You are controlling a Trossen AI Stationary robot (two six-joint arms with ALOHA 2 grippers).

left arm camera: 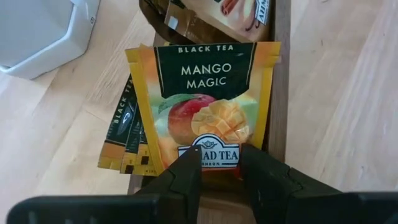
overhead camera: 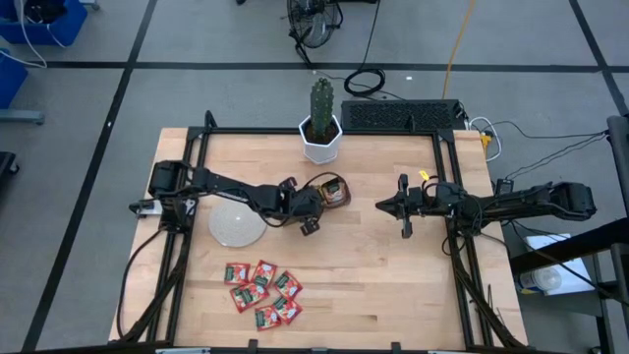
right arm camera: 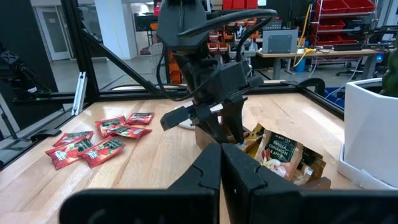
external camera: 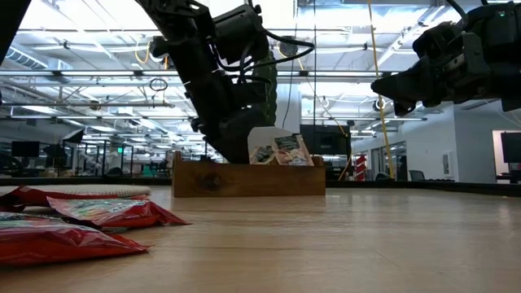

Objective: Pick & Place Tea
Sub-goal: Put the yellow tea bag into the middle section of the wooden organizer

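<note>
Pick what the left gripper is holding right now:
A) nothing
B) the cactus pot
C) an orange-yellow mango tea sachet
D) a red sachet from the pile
C: in the left wrist view the left gripper pinches the bottom edge of the orange-yellow mango tea sachet over the wooden tray.

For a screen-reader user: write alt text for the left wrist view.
The left claw grips an orange-yellow Mango Magic black tea sachet above a brown wooden tray, with similar sachets stacked behind it.
</note>
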